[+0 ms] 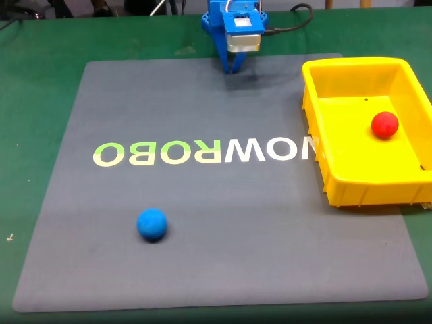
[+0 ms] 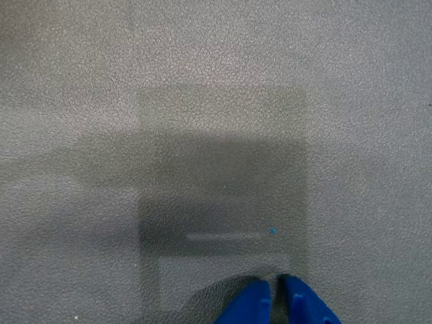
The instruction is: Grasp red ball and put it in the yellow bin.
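We judge the job as good as done: in the fixed view the red ball (image 1: 385,125) already lies inside the yellow bin (image 1: 337,182), resting on the bin's floor toward its right half, apart from the walls as far as we can tell. Nothing is left to carry (the blue ball (image 1: 152,224) on the grey mat (image 1: 202,270) is no part of the task and sits well apart, near the mat's front left). What may remain, in our view, is only for the arm to settle at rest.

The gripper (image 1: 233,69) stands at the far edge of the mat, well away from the bin, tips pointing down at the mat. In the wrist view we see its two blue fingertips (image 2: 253,307) nearly together, with only a thin slit between them and nothing in it, so we read the gripper (image 2: 275,304) as clenched on nothing, bare mat below it.

As for heading: the ball is a sphere, so it has no long axis and points nowhere. The bin does have one; in the fixed view its long side runs from the near edge of the table toward the far edge, slightly slanted, open side up
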Controlling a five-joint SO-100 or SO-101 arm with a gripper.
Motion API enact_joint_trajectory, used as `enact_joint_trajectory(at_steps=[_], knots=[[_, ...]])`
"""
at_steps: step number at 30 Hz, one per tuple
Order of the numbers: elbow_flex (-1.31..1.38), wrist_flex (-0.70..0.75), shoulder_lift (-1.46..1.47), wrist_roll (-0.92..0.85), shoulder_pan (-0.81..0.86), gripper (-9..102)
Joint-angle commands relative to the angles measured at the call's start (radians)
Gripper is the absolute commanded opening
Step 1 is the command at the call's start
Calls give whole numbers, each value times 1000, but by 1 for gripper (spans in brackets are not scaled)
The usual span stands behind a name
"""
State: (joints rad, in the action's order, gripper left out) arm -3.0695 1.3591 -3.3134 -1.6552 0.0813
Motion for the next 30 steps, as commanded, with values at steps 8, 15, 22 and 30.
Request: enact_joint_trajectory(at_steps=[8, 15, 22, 30], knots=[[-29, 9, -11, -2, 18, 0], [-29, 9, -11, 9, 21, 0], [-29, 9, -11, 9, 21, 0], [-29, 9, -11, 9, 23, 0]])
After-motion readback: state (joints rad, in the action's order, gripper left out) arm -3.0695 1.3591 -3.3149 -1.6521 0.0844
